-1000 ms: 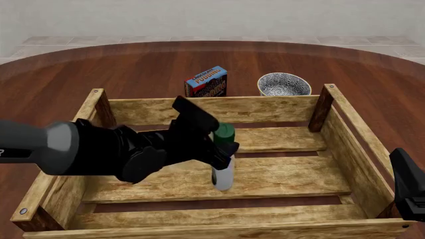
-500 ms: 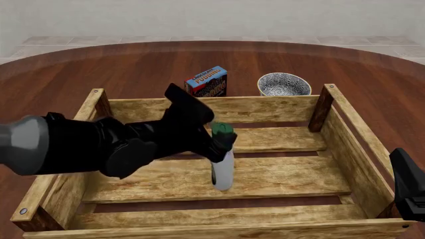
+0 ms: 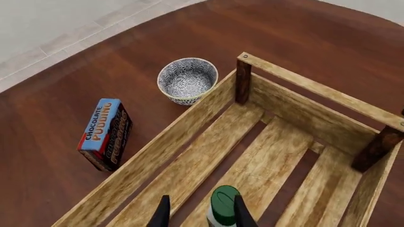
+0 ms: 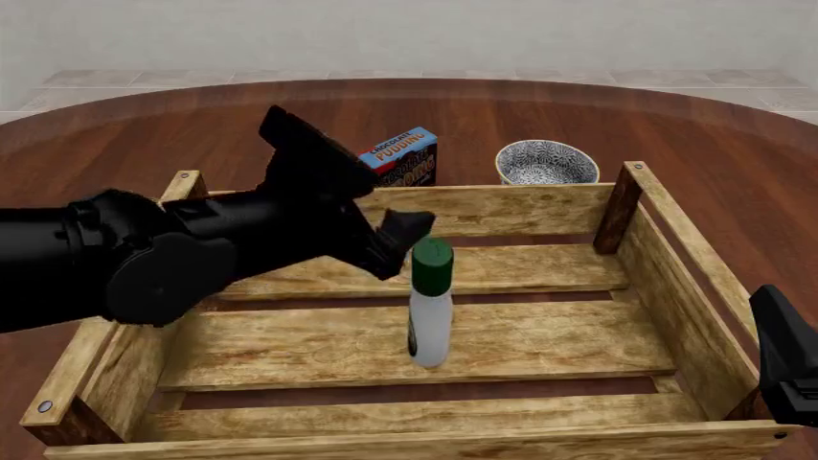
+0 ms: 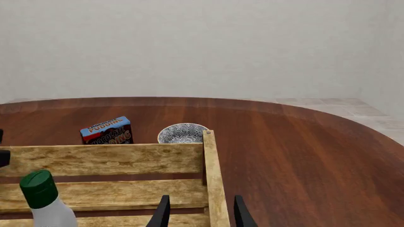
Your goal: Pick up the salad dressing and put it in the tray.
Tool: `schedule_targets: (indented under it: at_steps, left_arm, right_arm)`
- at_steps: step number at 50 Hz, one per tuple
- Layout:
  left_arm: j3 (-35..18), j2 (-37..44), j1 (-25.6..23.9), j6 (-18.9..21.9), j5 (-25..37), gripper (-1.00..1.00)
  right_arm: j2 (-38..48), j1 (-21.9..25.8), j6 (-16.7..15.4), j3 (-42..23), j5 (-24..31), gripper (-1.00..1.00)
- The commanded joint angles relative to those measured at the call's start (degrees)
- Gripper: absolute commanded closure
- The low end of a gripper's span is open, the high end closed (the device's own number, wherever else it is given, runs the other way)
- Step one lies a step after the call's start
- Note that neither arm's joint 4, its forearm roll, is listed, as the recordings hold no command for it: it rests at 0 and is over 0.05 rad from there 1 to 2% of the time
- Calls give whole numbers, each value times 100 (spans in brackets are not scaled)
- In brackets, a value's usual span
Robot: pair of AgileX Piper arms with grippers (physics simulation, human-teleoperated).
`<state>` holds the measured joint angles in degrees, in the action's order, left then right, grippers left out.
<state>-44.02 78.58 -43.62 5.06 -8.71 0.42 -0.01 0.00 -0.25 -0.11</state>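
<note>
We see the change straight away: half a second ago the left gripper (image 4: 406, 230) was clamped around the salad dressing (image 4: 430, 305) and the bottle leaned; now the jaws have let go and pulled up and back toward the upper left of the front view, and the bottle stands upright on its own. It sits on the middle slats of the tray (image 4: 562, 211), green cap up, near the centre of the frame. In the left wrist view the salad dressing cap (image 3: 224, 205) shows between the two fingertips (image 3: 162, 215), jaws spread wide with a gap on the left side only, nothing held.

Around the bottle we have open slat floor on every side; the tray walls are well apart from it. The tray rim runs close to the lower edge of the front view, and its right wall climbs toward the right corner post.

The right gripper (image 5: 198, 213) hangs at the lower right of the front view, just beside the tray's right wall; its wrist view shows the jaws open, empty, straddling the top of that wall.

Beyond the far wall, on the table (image 4: 192, 134), the pudding box (image 4: 397, 158) stands upright and the patterned bowl (image 4: 546, 162) sits to its right, both outside the tray and clear of both arms.
</note>
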Motion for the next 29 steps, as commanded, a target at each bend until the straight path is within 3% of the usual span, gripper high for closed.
schedule_targets:
  at_steps: [1, 9, 29]
  left_arm:
    - [90, -694, 106, 123, 239, -100]
    - [284, -1113, 184, 144, 282, -100]
    - [1519, -3662, 913, 126, 660, -100]
  right_arm:
    - [0, 1, -1, 0, 0, -100]
    - [-1, 0, 0, 0, 0, -100]
    - [0, 0, -2, 0, 0, -100]
